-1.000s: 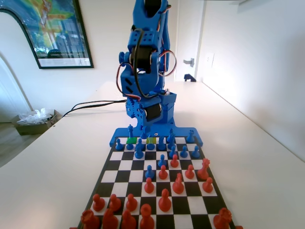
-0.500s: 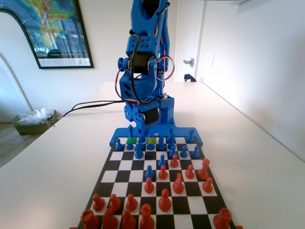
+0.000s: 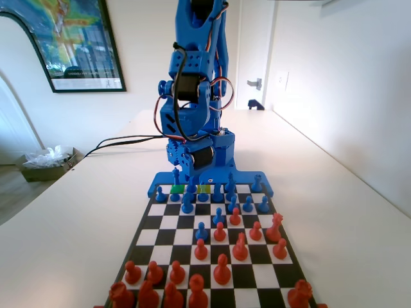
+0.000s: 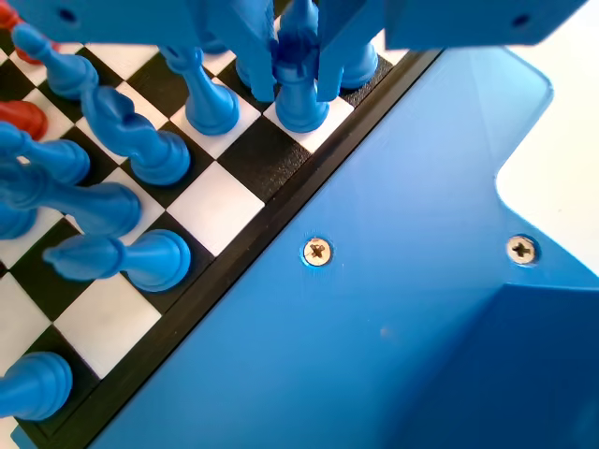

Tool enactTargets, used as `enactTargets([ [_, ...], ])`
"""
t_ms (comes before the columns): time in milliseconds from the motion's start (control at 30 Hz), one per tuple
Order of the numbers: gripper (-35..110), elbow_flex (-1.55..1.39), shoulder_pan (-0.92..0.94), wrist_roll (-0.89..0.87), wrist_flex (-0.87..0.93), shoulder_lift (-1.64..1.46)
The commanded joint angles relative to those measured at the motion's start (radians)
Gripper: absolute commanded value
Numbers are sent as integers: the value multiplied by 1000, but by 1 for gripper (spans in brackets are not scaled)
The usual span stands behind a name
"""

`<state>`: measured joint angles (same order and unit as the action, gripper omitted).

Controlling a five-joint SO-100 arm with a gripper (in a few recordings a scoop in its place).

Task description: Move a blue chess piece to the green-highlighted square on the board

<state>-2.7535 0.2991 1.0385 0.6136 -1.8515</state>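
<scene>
Blue plastic, slender and tall, the blue chess piece stands between my gripper's jaws on a white edge square; I see them around it in the wrist view. The fixed view adds the green-highlighted square on the chequered board, beside the gripper.

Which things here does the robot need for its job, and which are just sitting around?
Needed:
- end effector, jaws either side of the blue chess piece
- green-highlighted square
- board

Sitting around:
- red pieces
- blue pawns
- poster
- box of plastic
</scene>
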Motion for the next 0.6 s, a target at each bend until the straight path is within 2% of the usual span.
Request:
enactTargets([
  [0,10,8,3,32,11,-9],
  [567,10,83,-15,60,138,-29],
])
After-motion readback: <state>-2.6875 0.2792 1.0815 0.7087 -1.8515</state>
